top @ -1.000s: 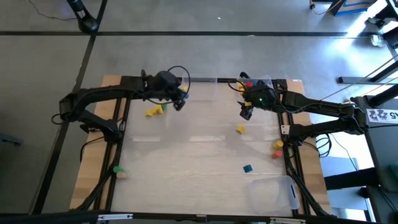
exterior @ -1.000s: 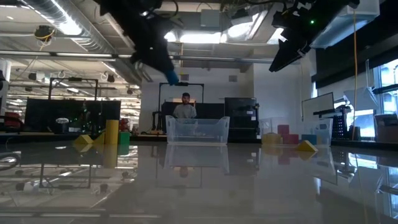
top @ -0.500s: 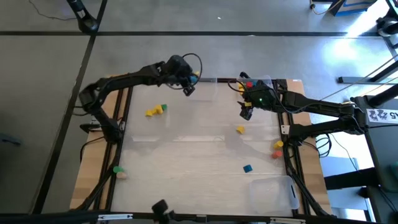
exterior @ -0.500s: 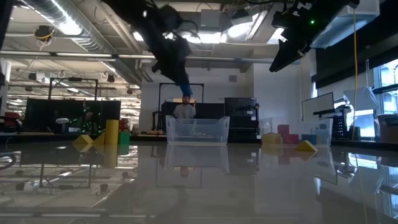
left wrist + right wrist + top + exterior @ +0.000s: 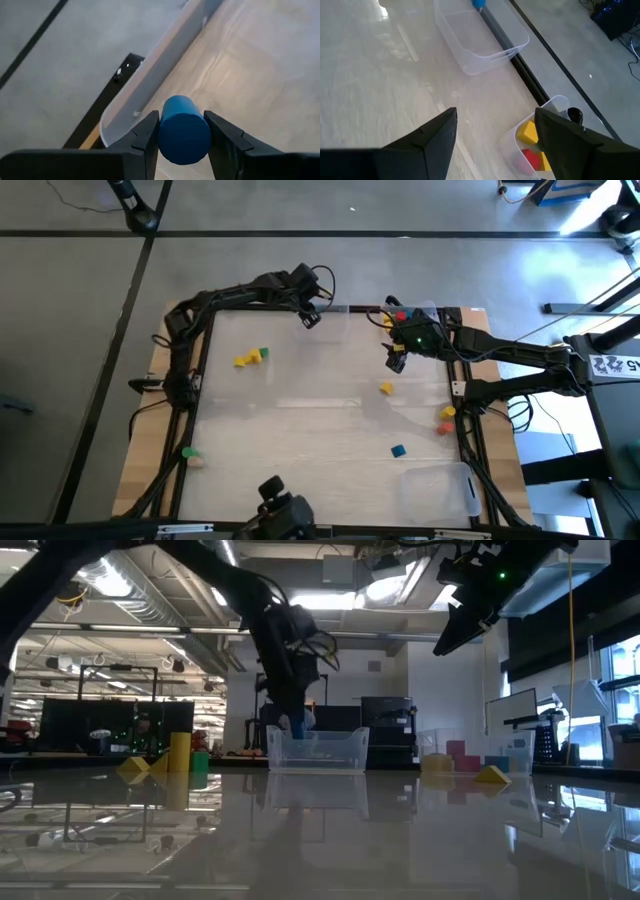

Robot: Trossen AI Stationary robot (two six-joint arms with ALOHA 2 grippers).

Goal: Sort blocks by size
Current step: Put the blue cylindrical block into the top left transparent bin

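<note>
My left gripper [image 5: 311,317] has swung away from the yellow and green blocks [image 5: 249,357] toward the far edge of the table [image 5: 300,430], and now sits over the near end of the clear bin [image 5: 317,748] there. Its fingers [image 5: 145,140] are clamped on a blue cylinder block [image 5: 183,129], one finger on each side, with the bin's rim just beyond it in the left wrist view. In the low view the block hangs right at the bin's top edge.

My right gripper [image 5: 396,360] hovers above the table's far right part, its fingers [image 5: 427,137] spread wide with nothing between them. Beyond them a second clear bin [image 5: 532,137] holds yellow and red blocks [image 5: 530,145].

A yellow block [image 5: 386,388], a blue block [image 5: 398,450] and an orange-yellow pair [image 5: 446,418] lie loose on the right half; a green block [image 5: 188,452] sits at the left edge.
</note>
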